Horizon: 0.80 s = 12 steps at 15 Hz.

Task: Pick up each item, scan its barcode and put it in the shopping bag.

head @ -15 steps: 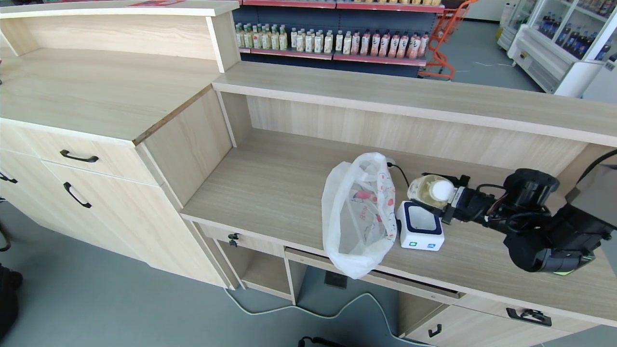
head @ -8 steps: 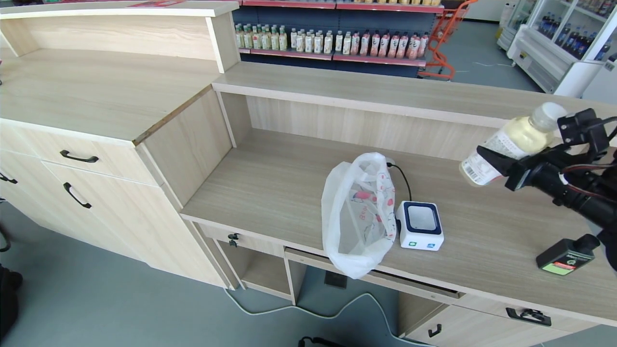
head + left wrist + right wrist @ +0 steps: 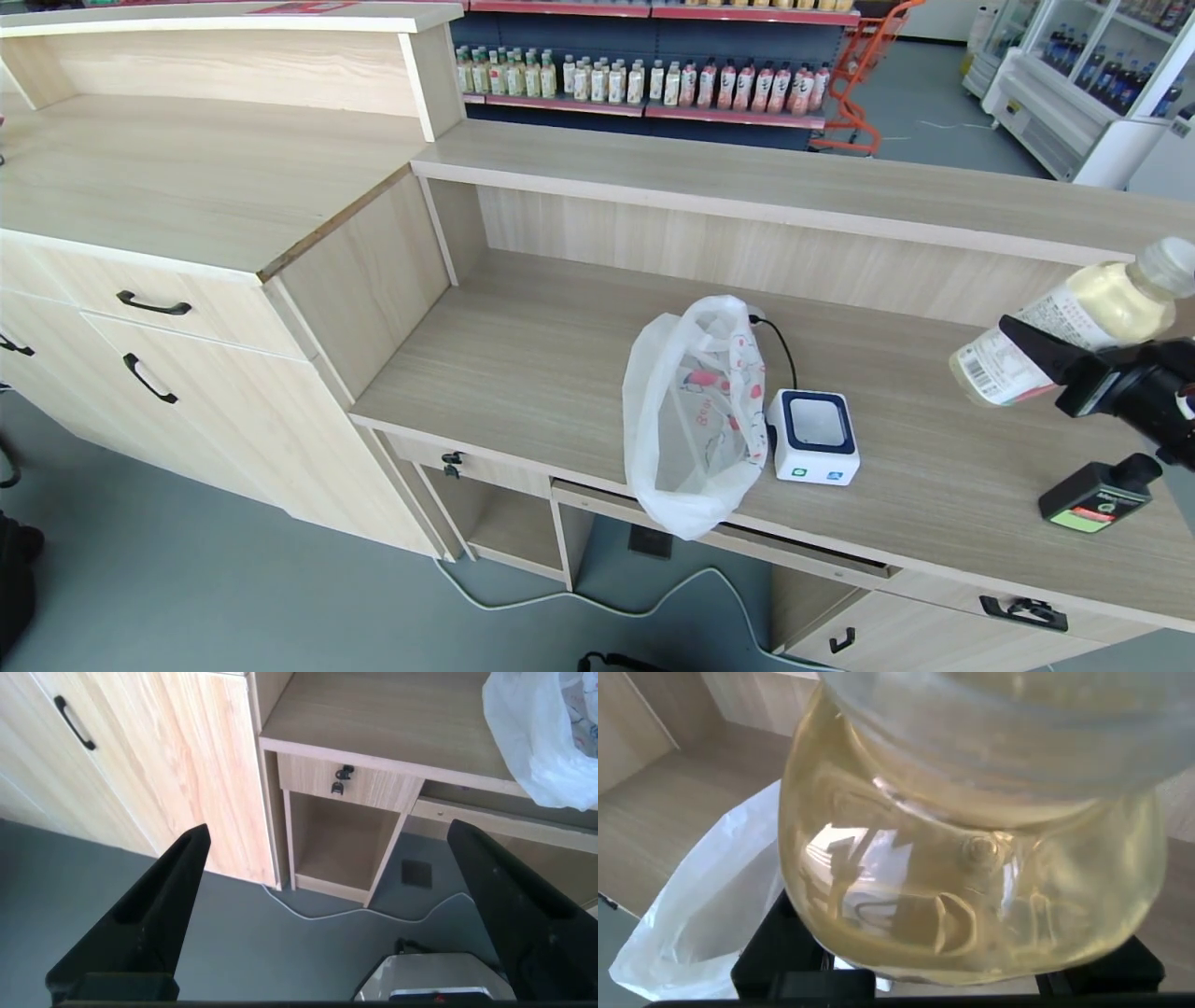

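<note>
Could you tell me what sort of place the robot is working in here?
Most likely a small shop's checkout: a wooden counter with a barcode scanner and shopping bag, and shelves of bottled drinks behind.

The bottle (image 3: pixel 1074 322) of pale yellow drink is tilted in the air, cap upward, well right of the white scanner (image 3: pixel 814 436). The white shopping bag (image 3: pixel 695 411) stands open just beside the scanner.
</note>
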### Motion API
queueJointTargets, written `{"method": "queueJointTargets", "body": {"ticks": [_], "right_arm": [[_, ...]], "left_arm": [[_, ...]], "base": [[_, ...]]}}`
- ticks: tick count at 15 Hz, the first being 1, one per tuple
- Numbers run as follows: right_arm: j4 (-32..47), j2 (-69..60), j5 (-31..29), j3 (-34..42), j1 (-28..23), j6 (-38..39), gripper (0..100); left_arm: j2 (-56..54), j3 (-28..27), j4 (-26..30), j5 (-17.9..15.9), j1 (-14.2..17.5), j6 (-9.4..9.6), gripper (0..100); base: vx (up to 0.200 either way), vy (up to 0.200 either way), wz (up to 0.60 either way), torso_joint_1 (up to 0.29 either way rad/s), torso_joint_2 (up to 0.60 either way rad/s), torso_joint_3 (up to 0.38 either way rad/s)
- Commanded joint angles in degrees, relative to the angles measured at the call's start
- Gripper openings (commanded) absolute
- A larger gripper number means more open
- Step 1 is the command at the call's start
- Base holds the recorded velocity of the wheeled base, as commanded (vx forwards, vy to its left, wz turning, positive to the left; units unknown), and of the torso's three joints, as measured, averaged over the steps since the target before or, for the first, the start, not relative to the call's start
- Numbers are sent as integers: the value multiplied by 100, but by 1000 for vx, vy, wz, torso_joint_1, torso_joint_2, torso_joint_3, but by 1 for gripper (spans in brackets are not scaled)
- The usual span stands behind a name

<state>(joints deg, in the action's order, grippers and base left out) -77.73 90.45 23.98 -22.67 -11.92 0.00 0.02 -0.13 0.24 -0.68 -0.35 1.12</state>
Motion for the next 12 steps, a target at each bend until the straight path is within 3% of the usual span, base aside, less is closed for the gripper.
{"method": "queueJointTargets", "body": {"ticks": [1,7,12], "right_arm": [[3,-63,-7,70,-12,35,0],[3,-81,-174,140,-65,220,0],[522,-116,-262,-70,67,501,0]], "left_arm": [[-2,-4,2,-2,0,2,100],[-2,-4,2,-2,0,-7,100],[-2,5,-7,-11,0,-7,100]], "base": [[0,0,0,0,0,0],[0,0,0,0,0,0],[0,200,0,2,0,1]]}}
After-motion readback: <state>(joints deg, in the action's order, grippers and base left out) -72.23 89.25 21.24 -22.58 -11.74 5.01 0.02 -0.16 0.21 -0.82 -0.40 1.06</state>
